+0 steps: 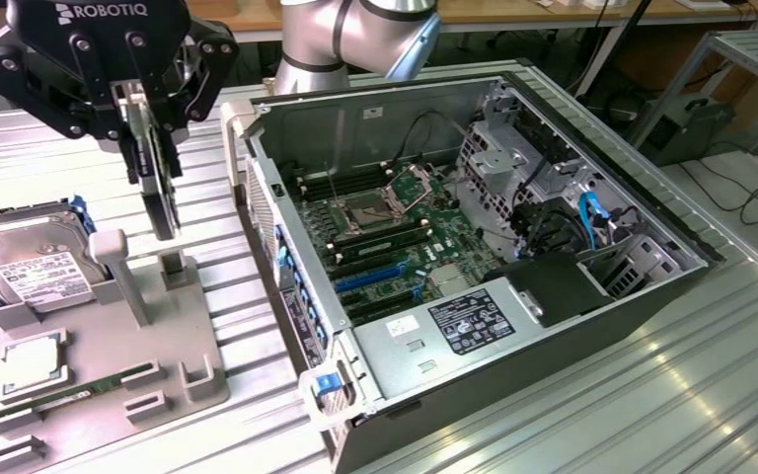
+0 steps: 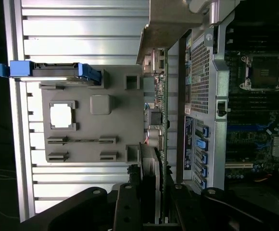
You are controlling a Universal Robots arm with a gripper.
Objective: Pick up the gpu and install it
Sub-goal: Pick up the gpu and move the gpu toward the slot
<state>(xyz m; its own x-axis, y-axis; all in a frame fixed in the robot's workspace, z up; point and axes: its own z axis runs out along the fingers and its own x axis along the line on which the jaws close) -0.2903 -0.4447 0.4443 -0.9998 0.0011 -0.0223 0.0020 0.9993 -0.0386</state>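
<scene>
Desk point(image 1: 616, 415): grey fixture tray point(image 1: 103, 346) nearest, green memory stick point(image 1: 87, 387) lying in a front slot. Hard drive point(image 1: 31, 267) propped at the tray's far corner, exterior view's left. Above the tray: end effector point(image 1: 142, 111) closed on the gpu point(image 1: 159, 197), card upright, lower edge well above the tray's posts. Open computer case point(image 1: 340, 128) beside the tray, exterior view's right; motherboard point(image 1: 393, 237) exposed.
</scene>
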